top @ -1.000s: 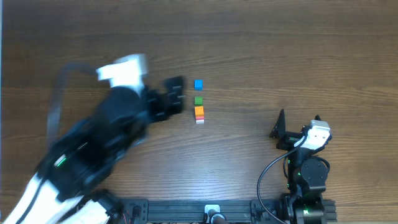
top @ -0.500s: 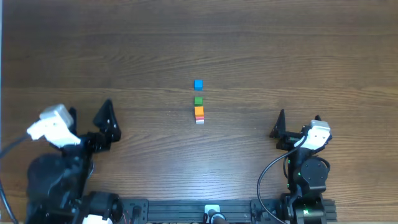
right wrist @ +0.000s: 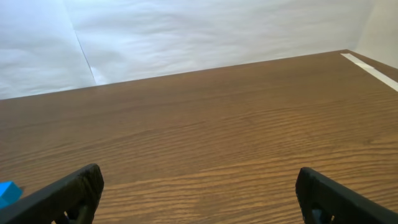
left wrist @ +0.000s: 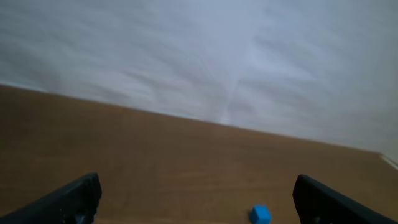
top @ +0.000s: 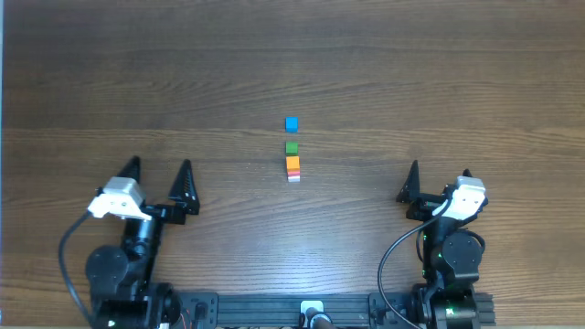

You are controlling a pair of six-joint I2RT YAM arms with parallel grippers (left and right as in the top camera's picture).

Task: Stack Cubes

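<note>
Both arms sit near their bases: left gripper [top: 160, 170] spread and empty, right gripper [top: 440, 172] likewise. Mid-table, an orange-topped stack [top: 292, 168]. Green cube [top: 292, 147] just at its 12 o'clock, blue cube [top: 292, 124] farther toward 12. Judged: stack partly built. Next, pinch green and seat it squarely on orange.

Wooden table [top: 457, 73]: blue cube [top: 292, 124], green cube [top: 292, 147], small stack [top: 292, 167]

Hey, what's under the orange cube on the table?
Below the orange cube, a red strip and a white strip show along its near edge, likely cubes stacked under it. The orange cube covers the rest, so their number is unclear.
</note>
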